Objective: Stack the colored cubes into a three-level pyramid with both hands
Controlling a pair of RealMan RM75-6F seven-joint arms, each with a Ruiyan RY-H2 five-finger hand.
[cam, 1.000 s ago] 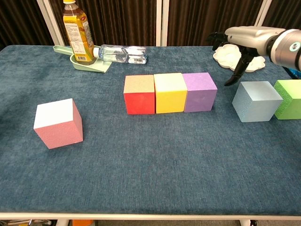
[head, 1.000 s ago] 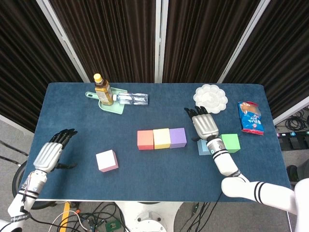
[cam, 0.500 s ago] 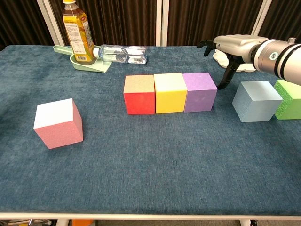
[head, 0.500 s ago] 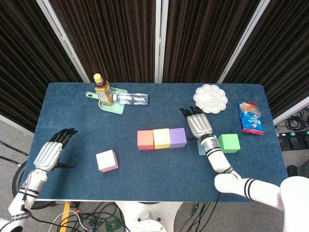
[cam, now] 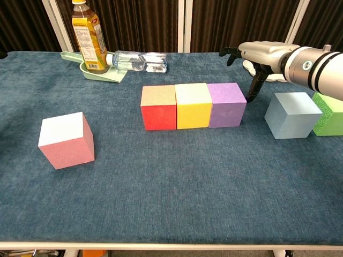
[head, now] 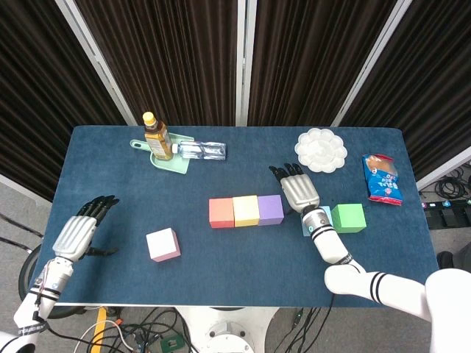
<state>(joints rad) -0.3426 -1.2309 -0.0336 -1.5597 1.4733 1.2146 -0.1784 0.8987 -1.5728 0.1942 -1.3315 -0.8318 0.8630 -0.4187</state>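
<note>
Red [head: 221, 212], yellow [head: 246, 210] and purple [head: 271, 209] cubes form a touching row mid-table. The pink cube [head: 163, 244] lies alone at front left. A light blue cube [cam: 292, 114] and a green cube [head: 348, 218] sit side by side right of the row. My right hand [head: 297, 191] hovers palm down, fingers spread, just right of the purple cube [cam: 226, 104], with one fingertip [cam: 248, 98] at the cube's right edge; it holds nothing. My left hand [head: 79, 232] hovers over the table's left front corner, fingers extended, empty.
A tea bottle [head: 157, 137] stands on a green tray [head: 172, 162] at the back left, with a clear water bottle [head: 201, 150] lying beside it. A white palette dish [head: 321, 149] and a blue snack bag [head: 381, 179] are at the back right.
My right hand has shifted left, from above the light blue cube to the purple cube's right side. The left hand and the cubes have stayed put.
</note>
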